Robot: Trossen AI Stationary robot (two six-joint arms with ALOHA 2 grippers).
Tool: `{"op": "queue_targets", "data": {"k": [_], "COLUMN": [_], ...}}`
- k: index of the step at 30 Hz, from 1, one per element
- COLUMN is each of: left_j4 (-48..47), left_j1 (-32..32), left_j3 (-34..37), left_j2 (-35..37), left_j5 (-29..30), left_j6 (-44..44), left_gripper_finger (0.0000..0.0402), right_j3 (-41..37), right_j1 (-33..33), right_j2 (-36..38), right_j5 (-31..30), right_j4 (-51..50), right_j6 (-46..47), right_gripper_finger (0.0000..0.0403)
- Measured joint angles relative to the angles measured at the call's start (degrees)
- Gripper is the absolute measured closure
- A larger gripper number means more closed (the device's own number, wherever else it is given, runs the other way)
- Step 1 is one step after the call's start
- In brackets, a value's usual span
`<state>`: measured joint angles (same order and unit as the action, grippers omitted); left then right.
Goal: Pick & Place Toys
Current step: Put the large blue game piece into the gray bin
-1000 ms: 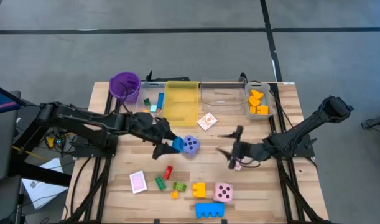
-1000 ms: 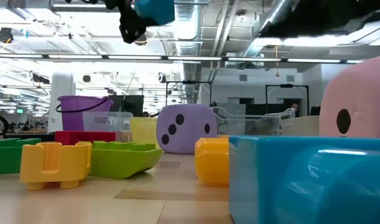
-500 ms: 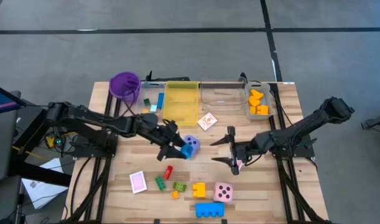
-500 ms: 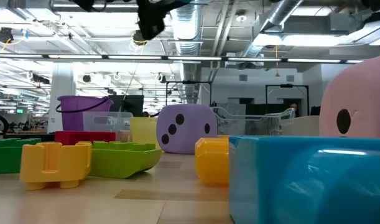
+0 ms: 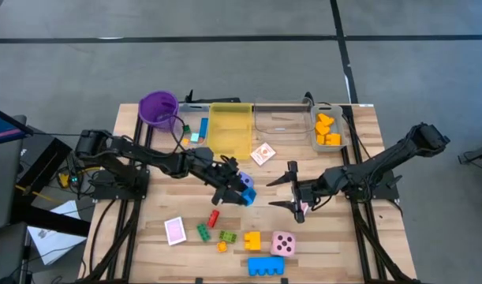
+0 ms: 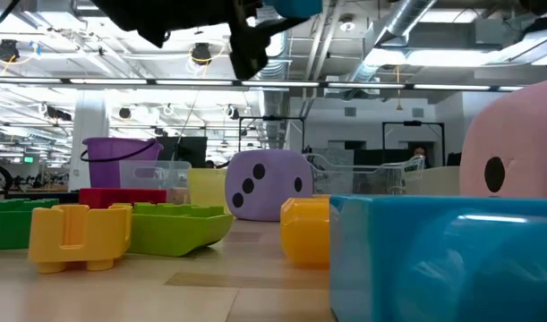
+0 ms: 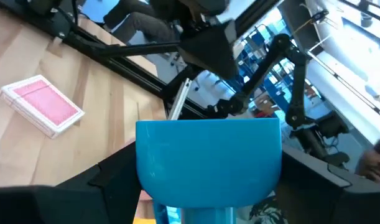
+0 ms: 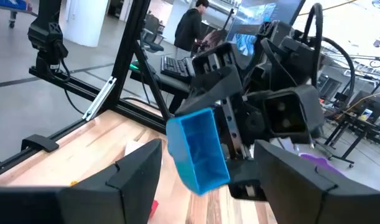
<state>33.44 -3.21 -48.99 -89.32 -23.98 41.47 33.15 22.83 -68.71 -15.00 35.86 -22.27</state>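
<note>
My left gripper (image 5: 237, 192) reaches in from the table's left and is shut on a small blue brick (image 5: 247, 196), held in the air beside the purple die (image 5: 241, 181). My right gripper (image 5: 290, 188) is open and empty, a short way to the brick's right, facing it. The brick also shows in the right wrist view (image 8: 197, 149) between my right fingers. On the near part of the table lie a red brick (image 5: 214, 218), green bricks (image 5: 203, 231), a yellow brick (image 5: 252, 241), a pink die (image 5: 283, 244), a large blue brick (image 5: 266, 266) and a pink card deck (image 5: 174, 230). My left gripper pinches the blue brick by its two opposite sides (image 7: 143, 171) between its two fingers (image 7: 112, 180). The fingers come from the table's left, slanting down. The brick is lifted clear of the table, its free end (image 8: 196, 134) pointing toward my right gripper.
Along the far edge stand a purple cup (image 5: 158, 108), a clear bin with bricks (image 5: 192, 126), a yellow bin (image 5: 229, 130), a clear bin (image 5: 280, 118) and a bin with orange bricks (image 5: 329, 130). A playing card (image 5: 263, 154) lies before the bins.
My left gripper has carried the blue brick toward the table's right edge and a little toward the near edge, past the purple die and closer to my right gripper. It has stayed shut on the brick. My right gripper has shifted slightly toward the left.
</note>
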Motion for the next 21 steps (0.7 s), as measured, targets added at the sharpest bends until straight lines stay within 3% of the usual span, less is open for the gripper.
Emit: {"op": "queue_targets", "data": {"k": [21], "left_j4": [-2.6], "left_j1": [4.7], "left_j3": [-15.2], "left_j2": [-11.2], "left_j5": [-10.7], "left_j6": [0.8], "left_gripper_finger": [0.0117], "right_j3": [0.0], "right_j1": [-0.1], "right_j2": [0.0], "right_j5": [0.2], "right_j4": [-0.8], "right_j6": [0.4], "right_gripper_finger": [0.0154]}}
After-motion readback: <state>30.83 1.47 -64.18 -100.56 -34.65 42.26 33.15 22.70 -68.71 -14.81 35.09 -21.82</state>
